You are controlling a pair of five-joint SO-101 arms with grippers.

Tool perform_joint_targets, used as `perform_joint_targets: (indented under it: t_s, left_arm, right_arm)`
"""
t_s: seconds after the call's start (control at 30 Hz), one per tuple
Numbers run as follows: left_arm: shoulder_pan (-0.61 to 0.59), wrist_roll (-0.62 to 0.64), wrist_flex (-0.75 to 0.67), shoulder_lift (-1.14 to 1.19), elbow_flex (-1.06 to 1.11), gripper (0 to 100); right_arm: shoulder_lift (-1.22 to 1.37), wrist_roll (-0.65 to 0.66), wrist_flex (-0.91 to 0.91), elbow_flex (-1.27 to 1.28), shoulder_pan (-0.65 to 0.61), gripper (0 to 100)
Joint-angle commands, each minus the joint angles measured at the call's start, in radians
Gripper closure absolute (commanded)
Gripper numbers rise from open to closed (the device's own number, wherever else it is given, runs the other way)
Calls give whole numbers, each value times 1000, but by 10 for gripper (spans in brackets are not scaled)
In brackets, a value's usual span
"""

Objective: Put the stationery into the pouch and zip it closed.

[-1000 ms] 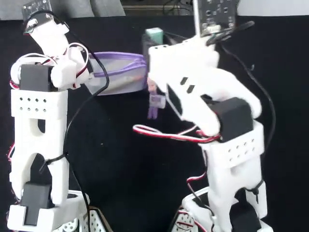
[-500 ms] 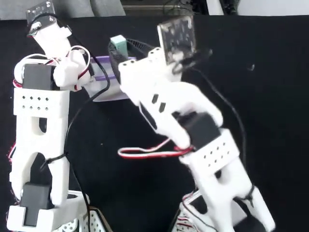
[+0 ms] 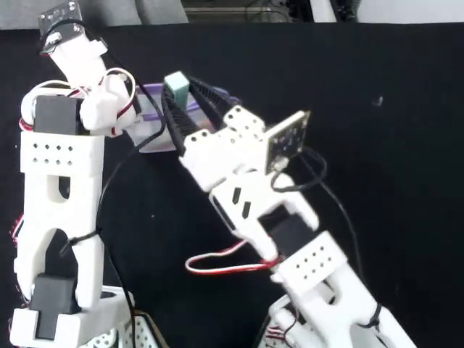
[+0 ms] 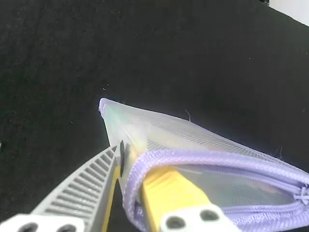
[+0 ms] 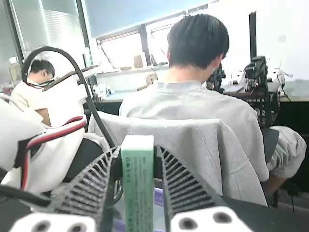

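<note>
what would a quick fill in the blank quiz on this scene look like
1. The right gripper is shut on a ____ block.
2. The left gripper is shut on the pouch, whose zipper is ____.
3. The table surface is ____.

Missing words: green; purple; black.

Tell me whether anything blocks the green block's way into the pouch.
Nothing visible does. The right claw holds the green block right at the pouch, whose edge the left claw grips.
</note>
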Motion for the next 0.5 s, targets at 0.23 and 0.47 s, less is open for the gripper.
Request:
perform_joint_targets:
  t_s: [0.23, 0.47]
  left_arm:
    - [-1, 9, -6, -35, 12, 970]
    - [-50, 8, -3, -43, 10, 970]
  right_arm:
    - [76, 137, -245, 18, -14, 988]
    - [206, 140, -347, 16, 34, 988]
